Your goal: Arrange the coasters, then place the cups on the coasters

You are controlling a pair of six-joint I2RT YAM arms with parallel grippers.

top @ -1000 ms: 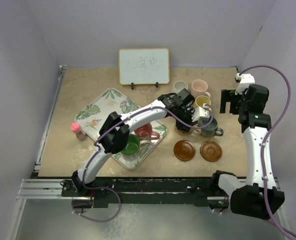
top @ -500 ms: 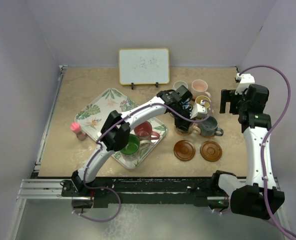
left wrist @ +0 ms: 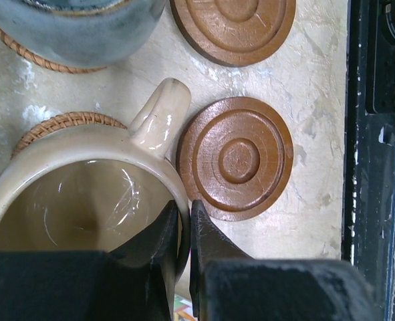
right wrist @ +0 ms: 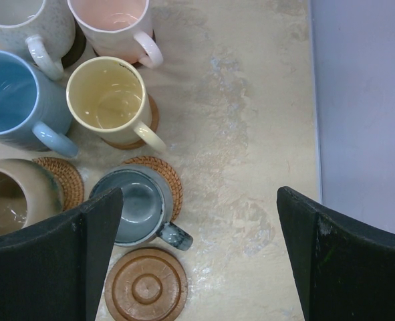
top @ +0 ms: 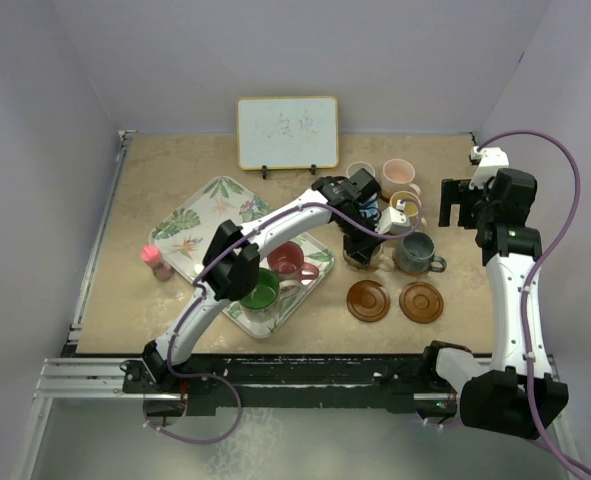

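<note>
**Left pincer [left wrist: 184, 221] clamped on the tan cup [left wrist: 83, 200]; right pincer [right wrist: 198, 197] spread wide.**
My left pincer pinches the rim of the tan cup beside its handle. The cup sits on a woven-edged coaster [left wrist: 63, 124], just left of the grey-blue cup [right wrist: 138, 204] and on the far side of a bare wooden coaster [left wrist: 236, 158]. My right pincer hangs above the table [right wrist: 250, 134], fully spread and holding nothing.

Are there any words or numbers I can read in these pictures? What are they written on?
Whiteboard: faint scribbles, too pale and blurred to read.
Yellow cup: a tiny dark mark on its rim, maybe print, too small to read.
Nothing else shows any writing, so there is no text here that can be quoted.
</note>
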